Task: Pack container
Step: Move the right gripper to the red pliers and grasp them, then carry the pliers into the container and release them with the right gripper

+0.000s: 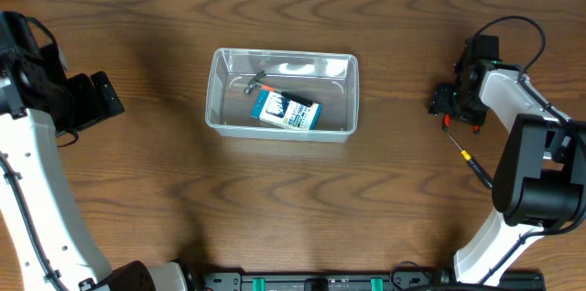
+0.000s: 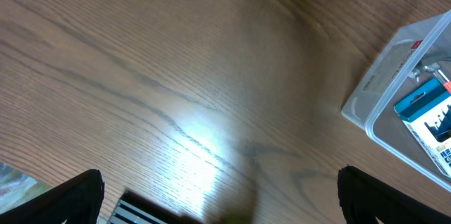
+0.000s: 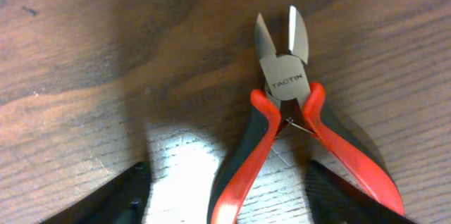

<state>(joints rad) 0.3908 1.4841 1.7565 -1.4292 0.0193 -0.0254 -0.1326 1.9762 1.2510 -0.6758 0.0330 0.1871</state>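
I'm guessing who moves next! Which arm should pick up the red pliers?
Right. The right fingers hang open just above the red pliers. The left fingers are open over the table, to the left of the container.

And here's the container (image 1: 212,91), sitting upright on the wooden worktop (image 1: 385,199) a little up from the middle, long side running left to right. It's a clear, colourless rectangular tub with rounded corners and a thick rim, open on top. It's not empty: a blue-and-white box (image 1: 287,110) lies flat on the floor of it, slightly skewed, with a small tool (image 1: 259,83) just beside the box. The left wrist view catches one rounded corner of the container (image 2: 386,76) at its right edge.
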